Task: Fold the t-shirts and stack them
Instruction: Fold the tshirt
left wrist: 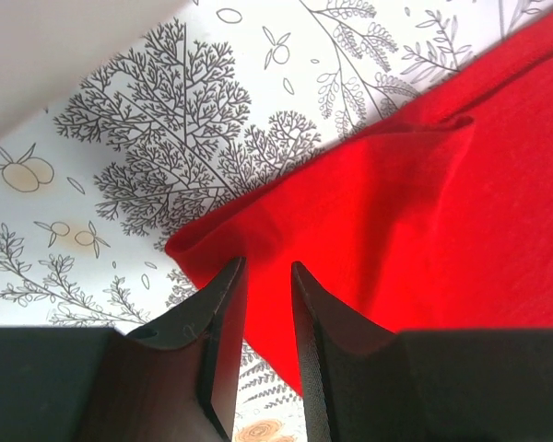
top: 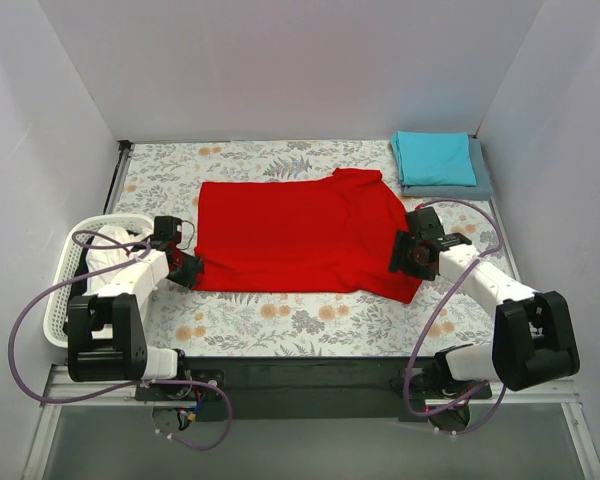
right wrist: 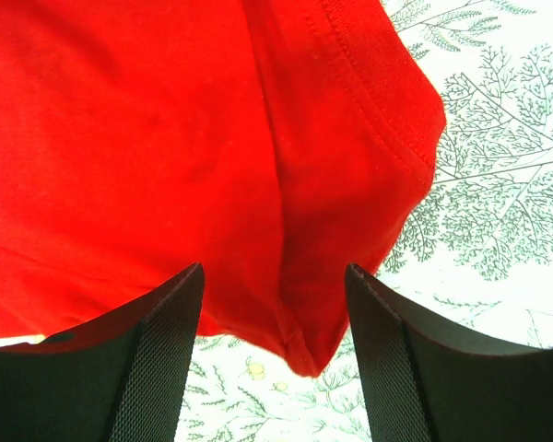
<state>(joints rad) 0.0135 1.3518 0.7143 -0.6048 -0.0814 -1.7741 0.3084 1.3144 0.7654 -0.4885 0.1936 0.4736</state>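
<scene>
Red t-shirt lies spread flat mid-table, front down or up can't tell, neck and sleeve toward the right. The table has a leaf-print cover. Left gripper is down at the shirt's near-left corner; in the left wrist view its jaws stand only a narrow gap apart over the hem corner, with red cloth showing in the gap, and I can't tell if it's actually pinched. Right gripper is at the near-right sleeve, jaws wide apart, straddling the sleeve's tip, not clamping it. Teal t-shirt is folded and sits on top of the folded grey-blue t-shirt at the far right corner. White basket is at the left edge, with white cloth inside.
</scene>
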